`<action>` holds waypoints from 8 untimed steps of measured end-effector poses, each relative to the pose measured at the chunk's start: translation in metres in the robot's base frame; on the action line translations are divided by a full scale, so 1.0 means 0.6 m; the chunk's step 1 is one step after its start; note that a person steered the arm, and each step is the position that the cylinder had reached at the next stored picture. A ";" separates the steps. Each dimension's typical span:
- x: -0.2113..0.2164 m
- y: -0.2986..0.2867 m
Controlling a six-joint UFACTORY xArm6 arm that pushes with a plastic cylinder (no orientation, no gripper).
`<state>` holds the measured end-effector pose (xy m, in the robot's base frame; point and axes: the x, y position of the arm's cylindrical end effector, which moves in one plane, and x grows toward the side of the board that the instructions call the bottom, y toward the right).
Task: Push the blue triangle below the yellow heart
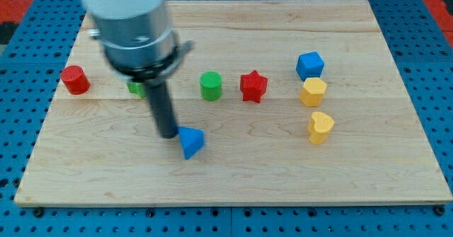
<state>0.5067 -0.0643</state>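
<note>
No text, label, brand, number or sign can be read anywhere: none on the wooden tabletop [233, 177], none on the coloured blocks, none on the arm.

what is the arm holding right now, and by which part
Nothing is held: the arm ends in a plain rod. My tip sits on the wooden board against the upper left side of the blue triangle block, only pushing.
</note>
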 end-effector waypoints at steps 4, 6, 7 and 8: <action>0.038 0.141; 0.059 0.117; 0.057 0.175; 0.084 0.254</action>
<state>0.5573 0.0884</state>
